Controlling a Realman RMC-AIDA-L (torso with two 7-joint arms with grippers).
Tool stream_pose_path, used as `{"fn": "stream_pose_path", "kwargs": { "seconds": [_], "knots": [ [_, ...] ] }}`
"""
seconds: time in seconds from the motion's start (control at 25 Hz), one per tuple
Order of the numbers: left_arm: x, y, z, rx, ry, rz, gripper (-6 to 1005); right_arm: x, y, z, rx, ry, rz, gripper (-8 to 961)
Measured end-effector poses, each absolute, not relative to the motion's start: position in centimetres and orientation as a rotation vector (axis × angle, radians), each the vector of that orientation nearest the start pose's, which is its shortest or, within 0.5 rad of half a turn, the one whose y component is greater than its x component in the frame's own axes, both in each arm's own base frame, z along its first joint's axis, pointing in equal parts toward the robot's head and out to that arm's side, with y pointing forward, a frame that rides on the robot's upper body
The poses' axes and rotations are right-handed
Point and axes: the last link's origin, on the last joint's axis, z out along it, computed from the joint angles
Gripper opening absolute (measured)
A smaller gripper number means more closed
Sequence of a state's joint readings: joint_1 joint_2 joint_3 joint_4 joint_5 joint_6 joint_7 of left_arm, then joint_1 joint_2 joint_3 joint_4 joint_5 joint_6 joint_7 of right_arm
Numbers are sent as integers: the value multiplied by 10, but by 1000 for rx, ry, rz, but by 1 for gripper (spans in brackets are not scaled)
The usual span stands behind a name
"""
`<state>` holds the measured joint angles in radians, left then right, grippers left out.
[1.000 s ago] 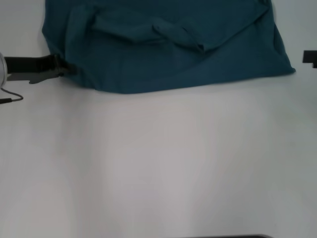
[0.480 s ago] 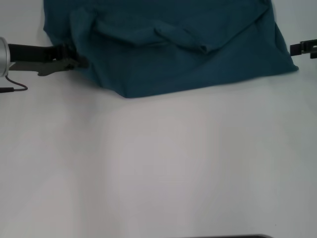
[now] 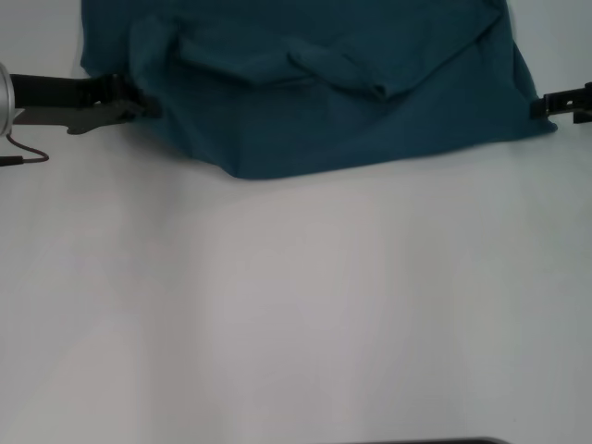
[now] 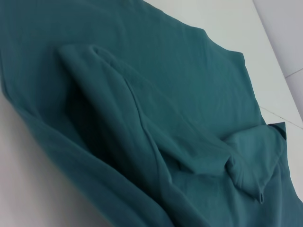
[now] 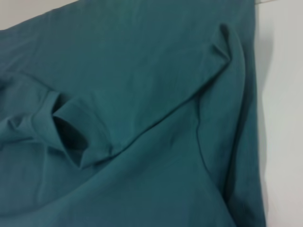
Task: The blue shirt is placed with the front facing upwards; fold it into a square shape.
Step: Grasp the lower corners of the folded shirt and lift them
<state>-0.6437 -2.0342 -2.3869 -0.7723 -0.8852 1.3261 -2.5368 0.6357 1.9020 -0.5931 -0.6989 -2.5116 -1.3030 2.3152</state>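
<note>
White worktop point(image 3: 296, 305) stretches bare beneath the blue shirt point(image 3: 324, 83), which lies rumpled along its far side with a sleeve folded over its middle. Just beside the shirt's edge, the left tool point(image 3: 139, 100) reaches in and touches the fabric; whether it grips cannot be told. Across the garment, the right tool point(image 3: 546, 104) sits at the shirt's opposite corner, its grip likewise impossible to tell. Both wrist views show creased teal cloth close up, folds overlapping.
</note>
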Motion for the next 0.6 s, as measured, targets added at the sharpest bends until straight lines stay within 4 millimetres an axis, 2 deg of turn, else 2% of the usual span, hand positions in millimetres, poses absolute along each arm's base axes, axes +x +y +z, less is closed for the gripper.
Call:
{"fn": "stream_pose_path", "kwargs": {
  "seconds": [0.24, 0.6],
  "knots": [
    [-262, 388, 23, -2143, -1806, -447, 6, 336, 385, 72, -2080, 1580, 125, 924],
    [-262, 388, 23, -2143, -1805, -449, 6, 328, 395, 64, -2087, 1530, 130, 923]
  ]
}}
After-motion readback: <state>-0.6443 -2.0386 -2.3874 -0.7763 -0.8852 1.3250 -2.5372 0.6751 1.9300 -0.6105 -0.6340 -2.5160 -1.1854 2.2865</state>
